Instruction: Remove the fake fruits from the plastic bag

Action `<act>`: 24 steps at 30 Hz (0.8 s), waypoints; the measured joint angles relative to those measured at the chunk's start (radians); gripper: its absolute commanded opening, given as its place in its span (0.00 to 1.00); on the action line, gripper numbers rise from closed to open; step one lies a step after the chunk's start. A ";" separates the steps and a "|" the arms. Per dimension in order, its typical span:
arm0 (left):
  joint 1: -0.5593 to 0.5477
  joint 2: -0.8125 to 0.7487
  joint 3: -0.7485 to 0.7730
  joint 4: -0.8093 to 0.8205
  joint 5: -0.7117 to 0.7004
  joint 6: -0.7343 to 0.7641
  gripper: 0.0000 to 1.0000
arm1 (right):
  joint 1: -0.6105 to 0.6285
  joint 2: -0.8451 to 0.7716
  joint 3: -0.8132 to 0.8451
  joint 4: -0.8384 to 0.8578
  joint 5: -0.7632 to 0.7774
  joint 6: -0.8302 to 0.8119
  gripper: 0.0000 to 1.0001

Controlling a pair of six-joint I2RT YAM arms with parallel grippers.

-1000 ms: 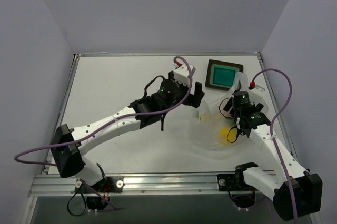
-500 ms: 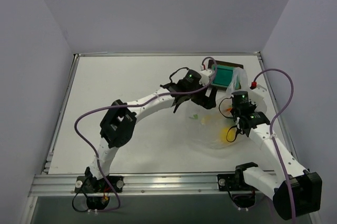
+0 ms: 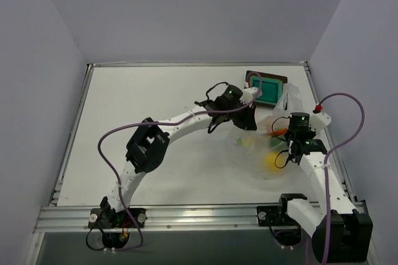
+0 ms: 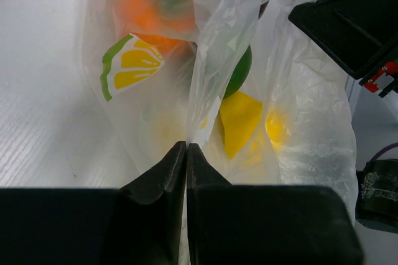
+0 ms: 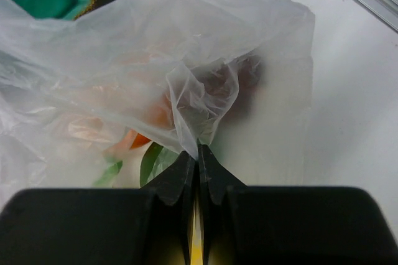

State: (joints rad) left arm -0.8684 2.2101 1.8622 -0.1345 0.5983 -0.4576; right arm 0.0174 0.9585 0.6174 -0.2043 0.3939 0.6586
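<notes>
— Up in the overhead view, on the right half of the white surface [image 3: 155,97], where is the clear crinkled plastic bag [image 3: 255,153]?

— Lying just in front of the dark square tray with teal inside [image 3: 270,88], with the fake fruits [image 3: 271,158] inside it. A yellow lemon [image 3: 270,161] glows low in the heap and an orange one [image 3: 277,132] sits higher. The left claw [image 3: 249,124] comes in from the left side, the right claw [image 3: 284,135] from the right. I'd say they take opposite sides so the film can be pulled apart or lifted. From up here the fingertips are lost against the film.

— And the left wrist view?

— Its two black fingers are pressed tight together on an upright fold of the bag, with nothing else between them. Behind the fold sit a glossy green fruit [image 4: 239,69] and blurred orange and yellow shapes. A printed lemon slice [image 4: 132,66] is on the film and is not a fruit. A black part [image 4: 354,16] at the upper right, probably the other arm, is cut off by the frame.

— The right wrist?

— Same story: fingers squeezed on a puckered pinch of film, holding only the bag. A dark red fruit [image 5: 242,78] shows as a smudge through the layers, with the tray corner at top left.

— Where's the mouth?

— I can't tell in any view. No fruit is out yet, and which way to tip is a guess.
</notes>
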 measured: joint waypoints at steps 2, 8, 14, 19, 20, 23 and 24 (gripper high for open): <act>0.001 0.000 0.002 0.004 -0.022 0.000 0.02 | -0.027 -0.004 -0.013 0.007 -0.008 0.000 0.00; 0.033 0.000 0.006 0.007 -0.095 0.001 0.02 | -0.089 -0.031 -0.034 0.018 -0.039 0.004 0.00; 0.103 0.024 0.128 -0.057 -0.183 0.009 0.02 | -0.230 -0.031 -0.071 0.047 -0.122 0.021 0.00; 0.142 0.169 0.464 -0.138 -0.227 0.033 0.02 | -0.312 -0.018 -0.099 0.050 -0.185 0.026 0.00; 0.145 0.195 0.514 -0.151 -0.235 0.037 0.02 | -0.312 -0.017 -0.103 0.051 -0.190 0.027 0.00; 0.147 0.286 0.671 -0.212 -0.256 0.042 0.02 | -0.312 -0.005 -0.127 0.057 -0.214 0.039 0.01; 0.146 0.312 0.707 -0.229 -0.260 0.042 0.02 | -0.312 0.001 -0.133 0.058 -0.220 0.044 0.03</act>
State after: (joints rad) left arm -0.7223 2.5217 2.5690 -0.3630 0.3382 -0.4156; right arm -0.2951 0.9596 0.4847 -0.1459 0.1734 0.7029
